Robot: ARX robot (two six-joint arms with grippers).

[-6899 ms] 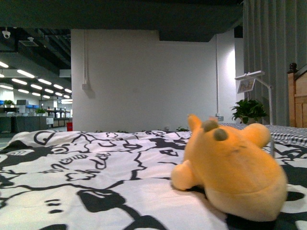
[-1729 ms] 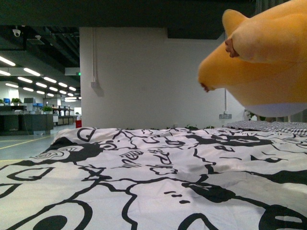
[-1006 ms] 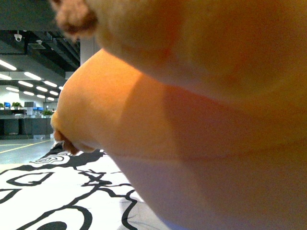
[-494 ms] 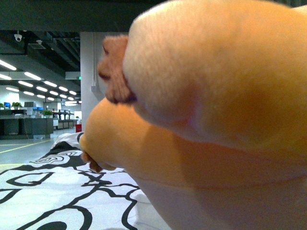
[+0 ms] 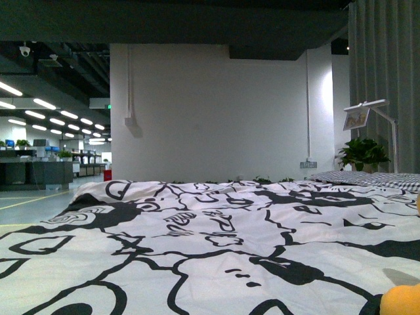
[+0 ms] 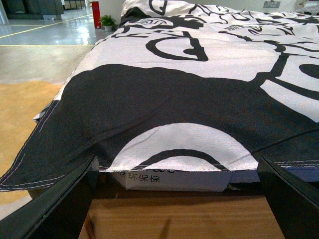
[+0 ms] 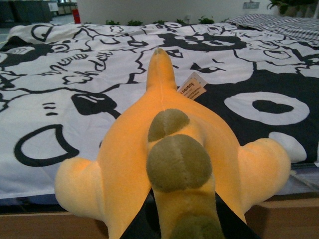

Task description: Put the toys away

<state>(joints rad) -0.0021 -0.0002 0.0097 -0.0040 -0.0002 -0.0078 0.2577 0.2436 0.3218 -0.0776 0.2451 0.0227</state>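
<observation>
In the left wrist view, the left tool [image 6: 177,167] showed as two matte black fingers [image 6: 55,209]. They were plain, flat-faced wedges with straight, sharp edges, filling the lower left and lower right corners of the frame. In the right wrist view, only two narrow black slivers of the right tool [image 7: 187,221] showed, low at bottom centre.

A white wall [image 5: 216,111] stands behind the bed [image 5: 197,230] with its black-and-white cover, under a dark ceiling [image 5: 170,23]. At right are a grey curtain [image 5: 384,65], a lamp [image 5: 367,108] and a plant [image 5: 362,152]. At left an office [image 5: 39,164] recedes under strip lights [image 5: 39,100], over a glossy floor [image 5: 26,200].
</observation>
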